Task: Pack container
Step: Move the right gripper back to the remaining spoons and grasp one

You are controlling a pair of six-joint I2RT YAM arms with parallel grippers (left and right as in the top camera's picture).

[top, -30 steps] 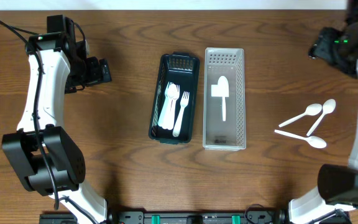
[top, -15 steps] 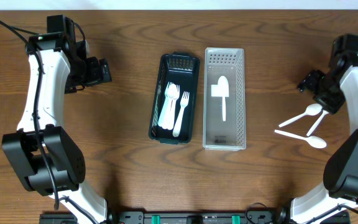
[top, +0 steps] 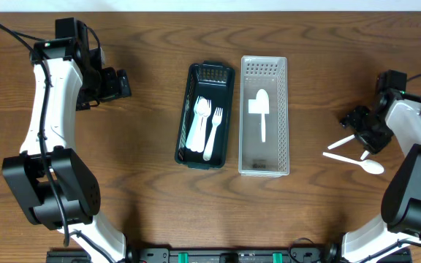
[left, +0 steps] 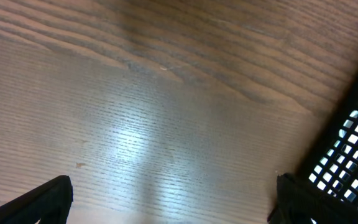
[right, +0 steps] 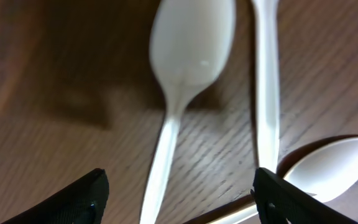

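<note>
Three white plastic spoons lie on the table at the right; in the overhead view two handle (top: 344, 141) ends and one whole spoon (top: 358, 161) show, the rest is under my right gripper (top: 359, 121). In the right wrist view the right gripper (right: 180, 205) is open, low over one spoon (right: 182, 68), whose handle runs between the fingers. A second spoon handle (right: 266, 81) and a third spoon's bowl (right: 335, 163) lie beside it. The clear bin (top: 264, 63) holds one white spoon (top: 261, 111). My left gripper (top: 117, 83) is open and empty over bare table (left: 166, 124).
A black basket (top: 182, 120) left of the clear bin holds white forks (top: 212, 128); its mesh corner shows in the left wrist view (left: 352, 140). The two containers stand side by side at the table's middle.
My right arm has swung from the far right corner down and inward over the spoons, now covering two of them. The left arm has not moved.
</note>
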